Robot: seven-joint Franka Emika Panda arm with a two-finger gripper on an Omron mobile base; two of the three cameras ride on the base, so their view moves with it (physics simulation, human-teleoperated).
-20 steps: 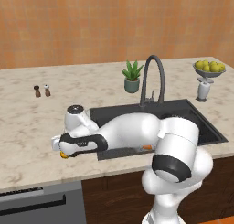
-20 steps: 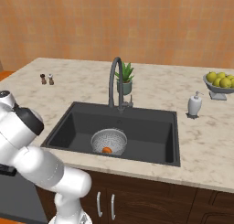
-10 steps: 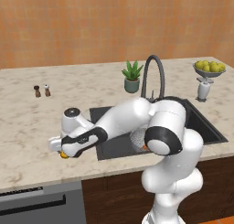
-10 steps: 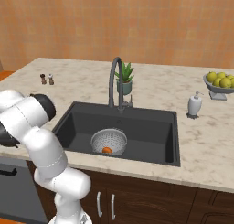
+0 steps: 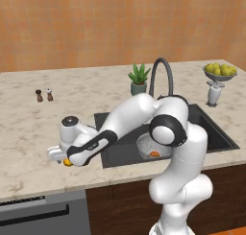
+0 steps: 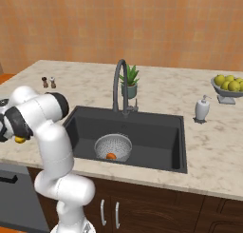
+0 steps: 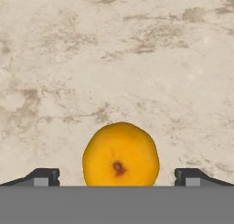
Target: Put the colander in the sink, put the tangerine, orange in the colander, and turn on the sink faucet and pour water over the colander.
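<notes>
I have the two-finger gripper spread wide, straddling the round orange citrus fruit at six o'clock on the beige marble counter, ready to pinch it for the pierced grey metal colander already in the dark sink

both base views look down, sharing the sink; hand view hangs close above counter
</notes>
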